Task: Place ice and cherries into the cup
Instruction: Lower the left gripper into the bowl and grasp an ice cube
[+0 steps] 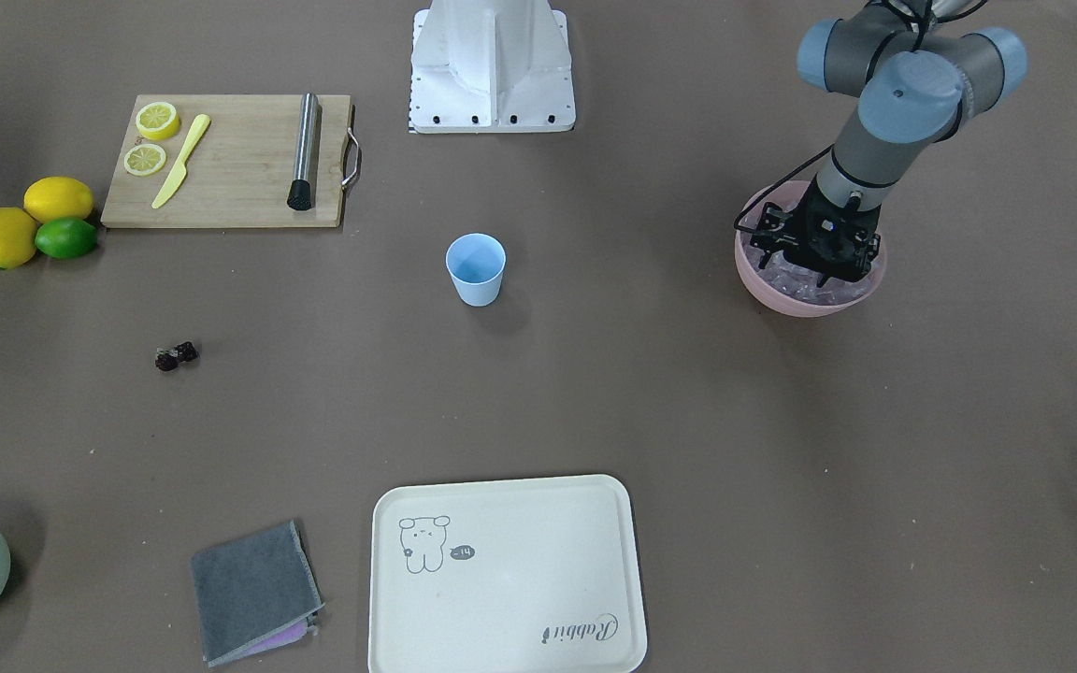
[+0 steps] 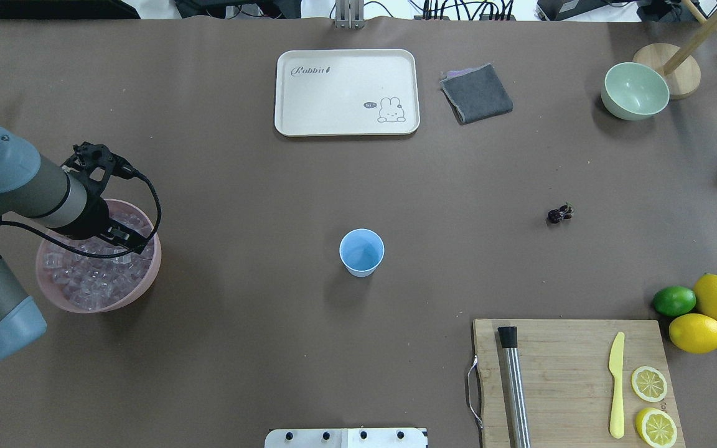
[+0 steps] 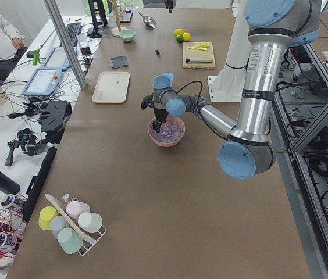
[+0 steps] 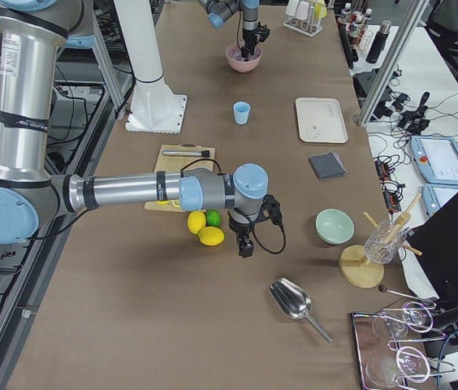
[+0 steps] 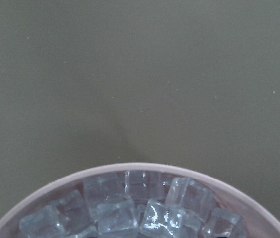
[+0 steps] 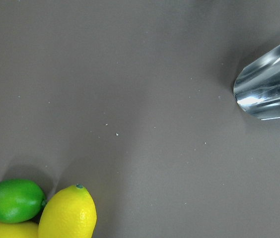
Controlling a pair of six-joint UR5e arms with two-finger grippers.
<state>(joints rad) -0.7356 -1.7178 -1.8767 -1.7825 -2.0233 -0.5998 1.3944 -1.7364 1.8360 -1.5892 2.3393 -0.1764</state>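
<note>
The light blue cup (image 1: 476,269) (image 2: 361,251) stands upright in the middle of the table with nothing showing inside it. The ice (image 2: 94,280) (image 5: 145,208) fills a pink bowl (image 1: 810,304) at the robot's left. My left gripper (image 1: 819,271) points down into that bowl with its fingertips among the cubes; it is mostly open. The cherries (image 1: 176,356) (image 2: 560,214) lie on the bare table, far from both grippers. My right gripper (image 4: 245,248) hangs low over the table beside the lemons, and its state cannot be told.
A cutting board (image 2: 570,373) holds lemon slices, a yellow knife and a steel muddler. Two lemons and a lime (image 2: 674,300) sit beside it. A cream tray (image 2: 346,93), grey cloth (image 2: 477,93) and green bowl (image 2: 635,90) line the far edge. A metal scoop (image 6: 271,82) lies near the right gripper.
</note>
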